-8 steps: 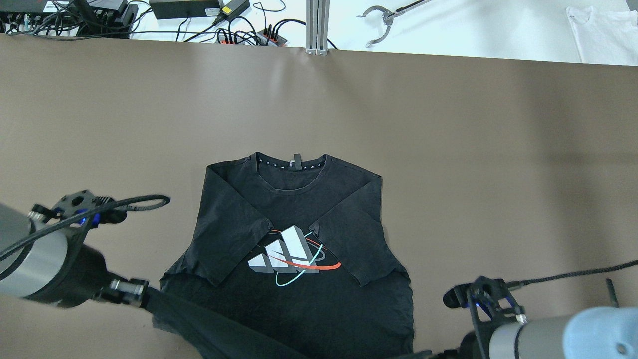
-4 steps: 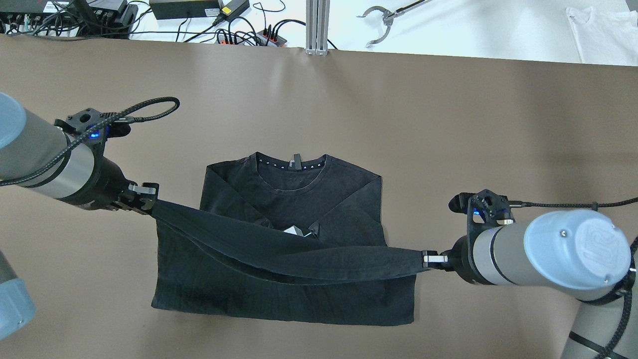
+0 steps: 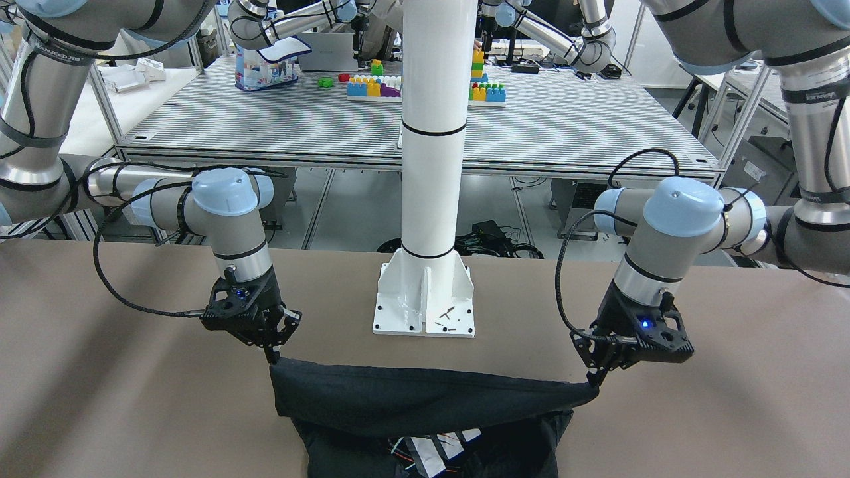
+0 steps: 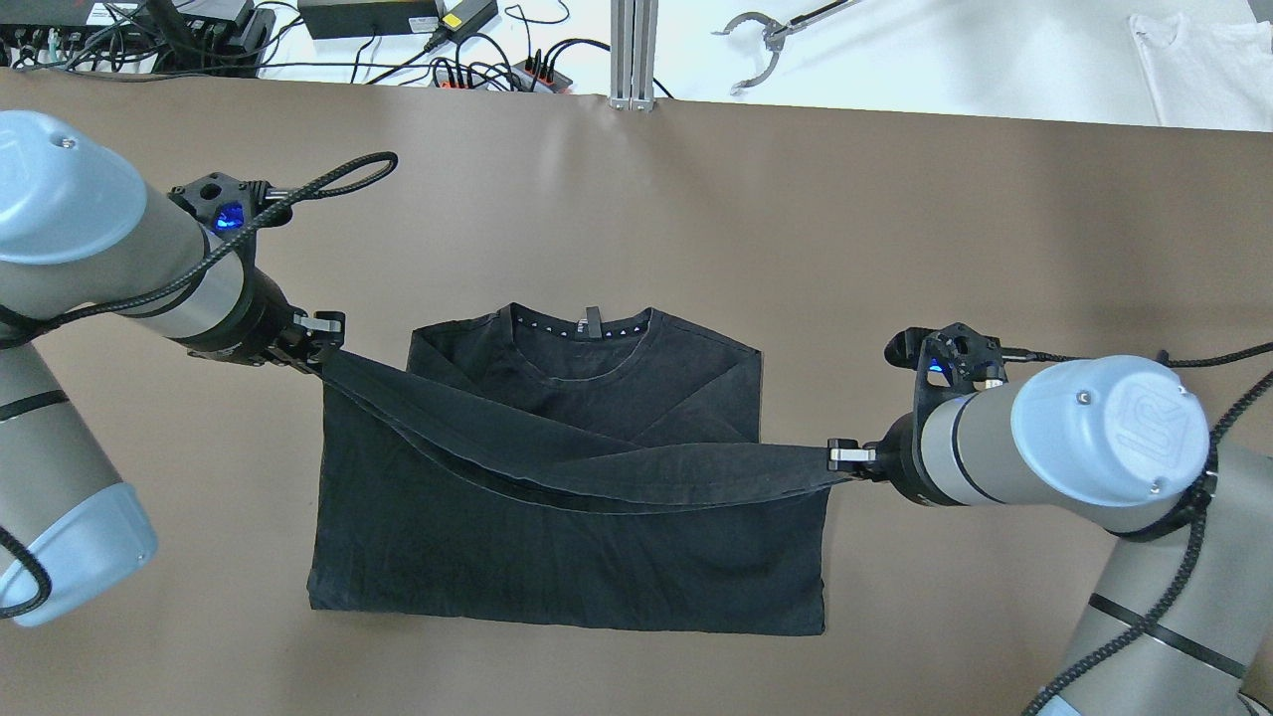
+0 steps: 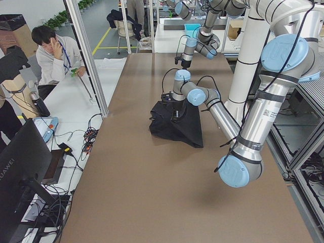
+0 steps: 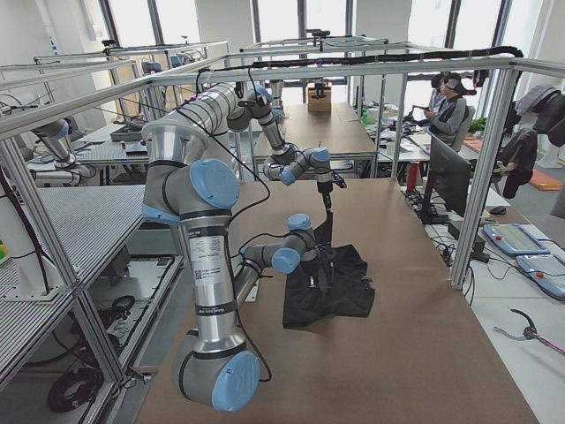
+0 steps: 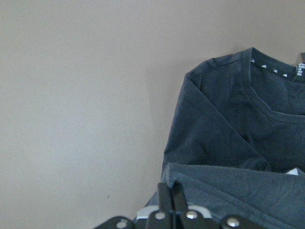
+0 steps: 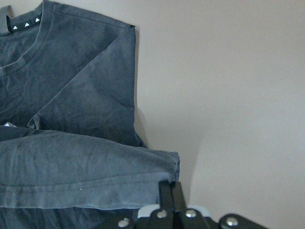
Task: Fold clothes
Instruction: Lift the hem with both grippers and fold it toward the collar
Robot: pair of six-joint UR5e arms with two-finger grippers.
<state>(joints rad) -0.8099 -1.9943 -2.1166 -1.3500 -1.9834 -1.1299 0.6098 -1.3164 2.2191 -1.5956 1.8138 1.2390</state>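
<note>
Shirt (image 4: pixel 567 567) — black, lay on the brown table (image 4: pixel 636 199), collar (image 4: pixel 587 333) toward the far edge, both sleeves folded in across the chest. Its near edge sat straight and flat on the table.

Hem (image 4: pixel 597 467) was held up off the table as a sagging band across the body, strung between the two grippers.

Left gripper (image 4: pixel 323 343) was pinched narrow on the hem's left corner, just beside the shirt's left shoulder. The wrist view showed its fingers (image 7: pixel 167 195) pressed together with cloth between them.

Right gripper (image 4: pixel 840 457) gripped the hem's right corner the same way, fingers (image 8: pixel 167 195) together on the cloth. It sat nearer the robot than the left one, beside the shirt's right edge, so the band ran on a slant.

From the front view, the band hung a little above the table, in front of the white pole's base plate (image 3: pixel 425 299) and apart from it. Part of a white print (image 3: pixel 438 451) showed under the band.

Beyond the table's far edge — a white garment (image 4: pixel 1203 60) at the right, well apart from the shirt.
</note>
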